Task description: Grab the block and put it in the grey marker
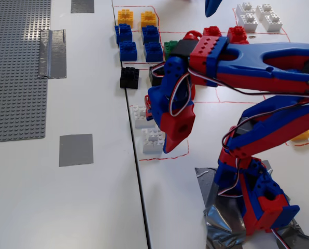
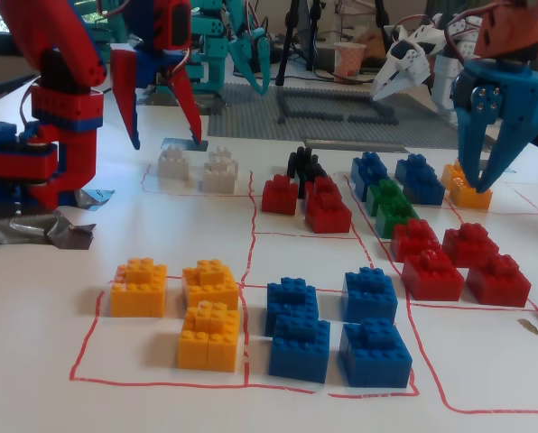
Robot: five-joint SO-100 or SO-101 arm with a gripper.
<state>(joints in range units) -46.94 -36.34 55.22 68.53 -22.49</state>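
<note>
Two white blocks show in a fixed view, one (image 1: pixel 153 141) by the red outline's lower edge and one (image 1: pixel 140 116) half under the arm. In another fixed view they sit side by side (image 2: pixel 173 164) (image 2: pixel 219 170). My red and blue gripper (image 2: pixel 163 141) is open, its red fingers (image 2: pixel 187 95) spread wide just above the left white block. From above, the gripper (image 1: pixel 157 129) covers part of the white group. The grey marker (image 1: pixel 75 150) is a flat square left of the blocks, a patch (image 2: pixel 181 144) behind them, with nothing on it.
Coloured bricks fill red-outlined squares: yellow (image 2: pixel 197 307), blue (image 2: pixel 332 320), red (image 2: pixel 449 262), green (image 2: pixel 391 203), black (image 1: pixel 129 77). A grey studded baseplate (image 1: pixel 17 67) and a shiny tape strip (image 1: pixel 53 52) lie far left. Another blue gripper (image 2: pixel 481 176) hangs over a yellow brick. More white bricks (image 1: pixel 258 15) sit top right.
</note>
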